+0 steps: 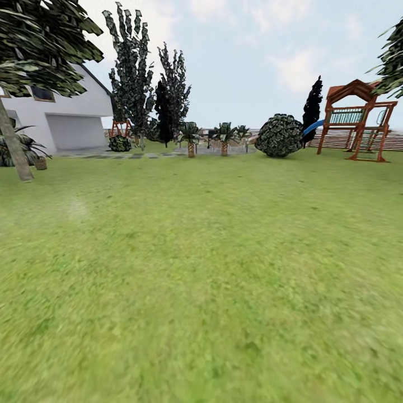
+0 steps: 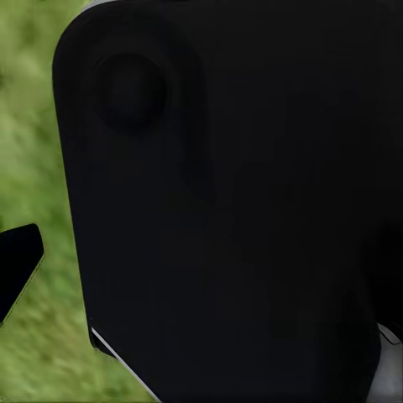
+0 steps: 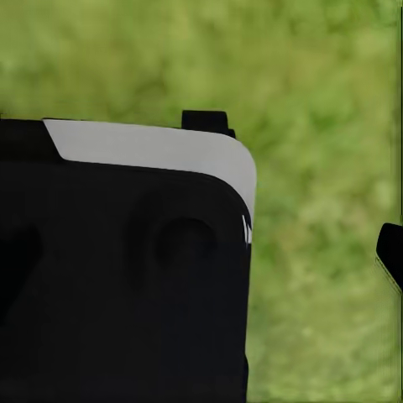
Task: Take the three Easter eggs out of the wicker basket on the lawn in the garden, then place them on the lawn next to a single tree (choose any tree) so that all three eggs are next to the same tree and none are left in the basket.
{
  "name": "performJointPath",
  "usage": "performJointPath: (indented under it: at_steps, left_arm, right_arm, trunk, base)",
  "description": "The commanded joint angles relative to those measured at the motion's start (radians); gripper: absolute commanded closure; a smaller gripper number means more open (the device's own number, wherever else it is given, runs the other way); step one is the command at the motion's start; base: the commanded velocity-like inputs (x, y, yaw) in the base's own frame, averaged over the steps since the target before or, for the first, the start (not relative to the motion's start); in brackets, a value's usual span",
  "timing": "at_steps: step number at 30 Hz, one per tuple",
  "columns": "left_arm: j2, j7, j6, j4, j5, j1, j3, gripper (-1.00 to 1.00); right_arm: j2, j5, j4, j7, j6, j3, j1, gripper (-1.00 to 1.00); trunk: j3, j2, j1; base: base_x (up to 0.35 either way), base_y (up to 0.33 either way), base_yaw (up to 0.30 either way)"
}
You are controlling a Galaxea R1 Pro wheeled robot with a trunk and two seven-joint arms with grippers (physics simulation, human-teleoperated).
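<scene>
Your left tool [image 2: 17,273] gives you little: in the left wrist view a big black robot body part [image 2: 243,210] blocks nearly everything, with one dark fingertip poking in at the edge over blurred grass. I cannot tell whether that tool is wide or narrow. Same story on your right: the right wrist view has a black housing with a pale grey top panel [image 3: 159,151] across the near side, and a single dark tip of the right tool [image 3: 390,252] at the far edge, grass behind it. Its spread can't be read either, and nothing shows between the fingers of either one.

Out from there, your head view looks across the wide flat green lawn [image 1: 201,280], which runs from right under you to the far edge of the garden. At the left edge stands the tree with the leaning bare grey-tan trunk [image 1: 14,145], dark foliage hanging over it, well away from you. Behind it sits the white house with a pale garage door [image 1: 73,126]. Tall narrow dark-leaved trees [image 1: 131,73] rise mid-left, small palm-like plants [image 1: 224,137] line the middle, a round dark bush [image 1: 279,135] sits right of centre, and a red-brown wooden play frame with a blue slide [image 1: 358,120] stands at right before the brown slatted wooden fence [image 1: 392,139].
</scene>
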State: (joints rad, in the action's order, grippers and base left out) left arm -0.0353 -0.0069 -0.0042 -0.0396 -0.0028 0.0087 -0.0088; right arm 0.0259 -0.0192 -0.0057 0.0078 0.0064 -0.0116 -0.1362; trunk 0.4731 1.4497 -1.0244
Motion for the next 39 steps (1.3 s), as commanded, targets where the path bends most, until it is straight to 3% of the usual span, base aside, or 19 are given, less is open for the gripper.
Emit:
performJointPath:
  at_steps: [1,39]
  left_arm:
    - [0.0,-0.001,0.0,-0.002,0.0,0.001,-0.001,-1.0]
    - [0.0,-0.001,0.0,-0.002,0.0,0.001,0.0,-1.0]
  right_arm:
    - [0.0,-0.002,0.0,0.001,0.001,-0.001,0.0,-1.0]
    - [0.0,-0.002,0.0,0.001,0.0,-0.001,0.0,-1.0]
  trunk:
    - [0.001,0.0,-0.001]
    - [0.001,0.0,-0.001]
  base:
    - [0.34,0.0,0.0]
    - [0.34,0.0,0.0]
